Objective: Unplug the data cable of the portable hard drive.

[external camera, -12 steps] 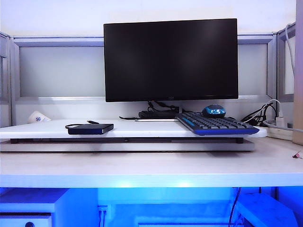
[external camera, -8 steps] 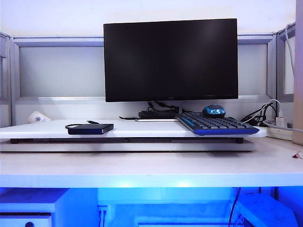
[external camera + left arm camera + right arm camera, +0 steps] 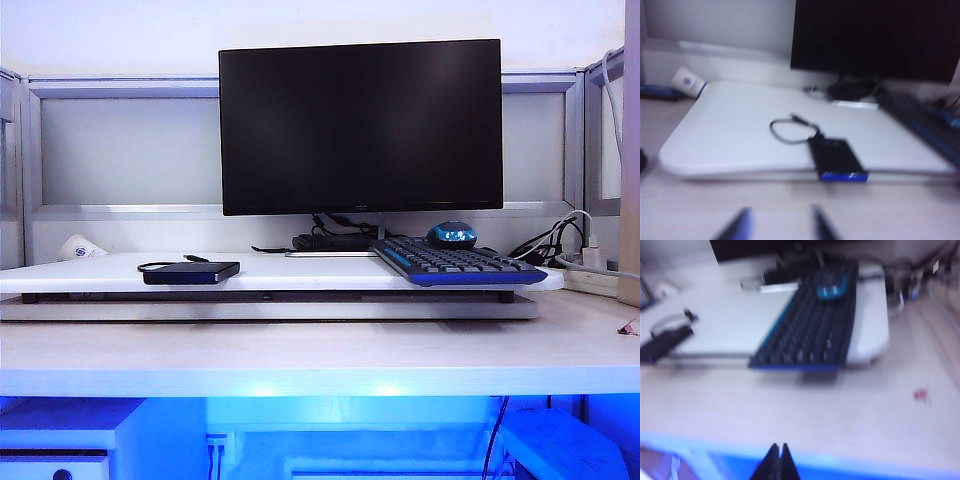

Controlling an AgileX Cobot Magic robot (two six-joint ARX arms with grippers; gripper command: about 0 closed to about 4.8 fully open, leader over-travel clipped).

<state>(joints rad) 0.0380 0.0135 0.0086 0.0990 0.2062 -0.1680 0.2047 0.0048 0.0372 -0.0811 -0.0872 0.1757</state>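
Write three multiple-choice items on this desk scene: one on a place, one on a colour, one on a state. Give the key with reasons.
1. Where does the hard drive lie?
A. On the raised white board, left of the keyboard
B. On top of the keyboard
C. Under the monitor stand

2. What colour is the keyboard's trim?
A. Red
B. Blue
C. Yellow

3. How do the two hands stand?
A. Both wide open
B. Left hand apart a little, right hand shut
C. Right hand shut on the cable

Key:
1 A, the drive sits at the left front edge of the board, well apart from the keyboard.
2 B, a blue edge runs along the black keys.
3 B, the left wrist view shows a gap between its fingertips; the right wrist view shows its tips pressed together, holding nothing, while the cable loops behind the drive.
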